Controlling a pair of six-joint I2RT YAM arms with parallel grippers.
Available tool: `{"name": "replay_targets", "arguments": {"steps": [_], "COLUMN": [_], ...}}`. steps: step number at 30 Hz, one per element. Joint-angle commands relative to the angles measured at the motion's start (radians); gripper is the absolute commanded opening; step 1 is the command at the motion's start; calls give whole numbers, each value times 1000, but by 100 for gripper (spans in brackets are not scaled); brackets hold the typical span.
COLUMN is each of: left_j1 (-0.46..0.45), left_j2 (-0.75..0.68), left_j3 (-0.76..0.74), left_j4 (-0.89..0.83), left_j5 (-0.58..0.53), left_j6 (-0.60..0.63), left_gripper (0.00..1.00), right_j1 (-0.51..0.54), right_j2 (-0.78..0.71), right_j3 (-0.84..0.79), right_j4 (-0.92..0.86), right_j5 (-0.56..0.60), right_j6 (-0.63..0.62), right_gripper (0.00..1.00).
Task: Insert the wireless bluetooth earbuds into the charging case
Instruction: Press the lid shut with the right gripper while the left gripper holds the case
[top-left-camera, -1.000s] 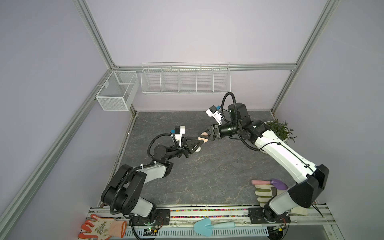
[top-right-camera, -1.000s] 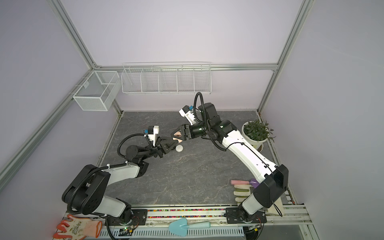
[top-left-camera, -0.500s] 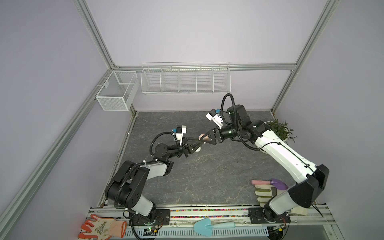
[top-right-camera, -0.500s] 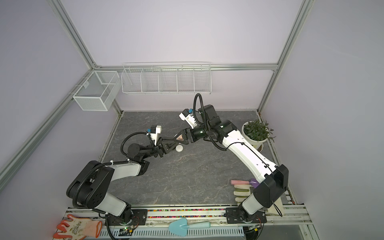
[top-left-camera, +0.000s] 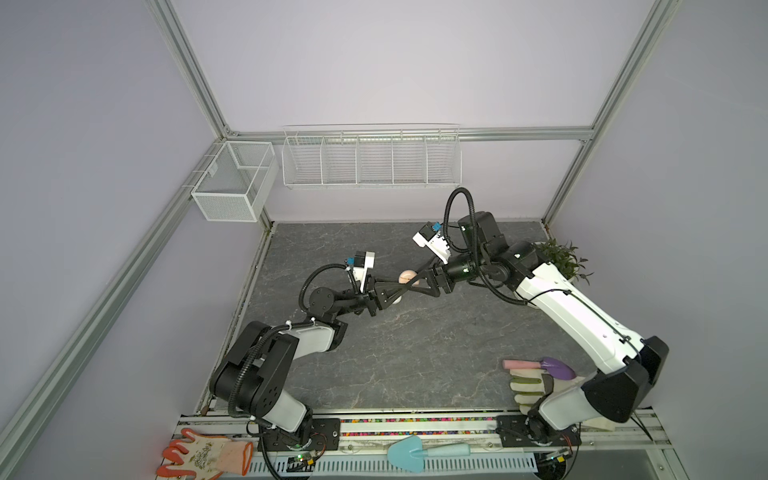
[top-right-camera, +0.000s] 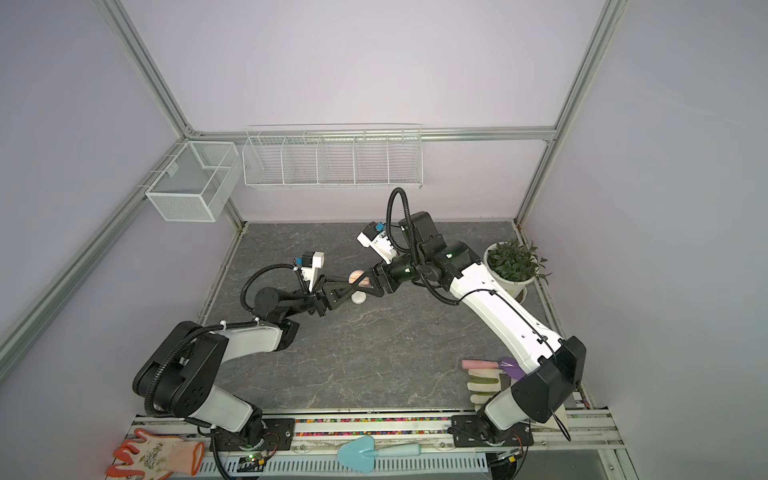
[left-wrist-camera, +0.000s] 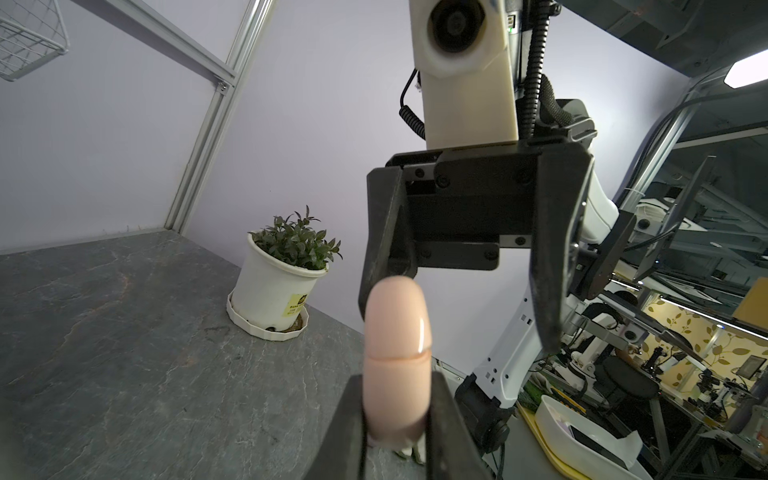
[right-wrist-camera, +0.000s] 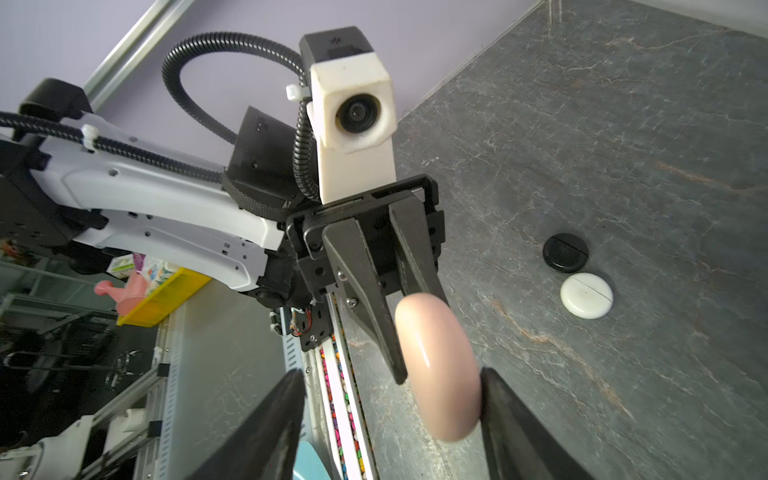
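The left fingers (left-wrist-camera: 347, 428) are clamping the shut pink case (left-wrist-camera: 395, 324) below its seam, holding it up off the worktop (left-wrist-camera: 124, 332). The right fingers (left-wrist-camera: 552, 249) are standing wide around its free half, one touching it and the other apart. No earbuds are showing. Probably the lid is being opened: centre the right fingers, close above the seam, and avoid twisting.
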Motion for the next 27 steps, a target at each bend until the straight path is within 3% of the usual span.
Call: {"name": "replay_targets", "arguments": {"steps": [1,3,8,12,27], "left_j1": [18,17,14,14,8], "left_j2": [28,23,11,6,-5], "left_j3": [13,11,4,3,0], "left_j4": [-72,-73,-74,-73,-72], "left_j5": [-70,-69,-59,-52,-50], "left_j6": [-32,-35,-43,-47,-54], "left_gripper": [0,0,0,0,0], "right_j1": [40,38,14,4,-9], "right_j2": [-23,7,15,20,75], "right_j3": [20,32,35,40,54], "right_j4": [-99,-97,-53,-46,-21], "right_j5": [-61,-76,-158,-224,-292], "right_j6": [-123,-134,-124,-107,-62], "right_gripper": [61,56,59,55,31]}}
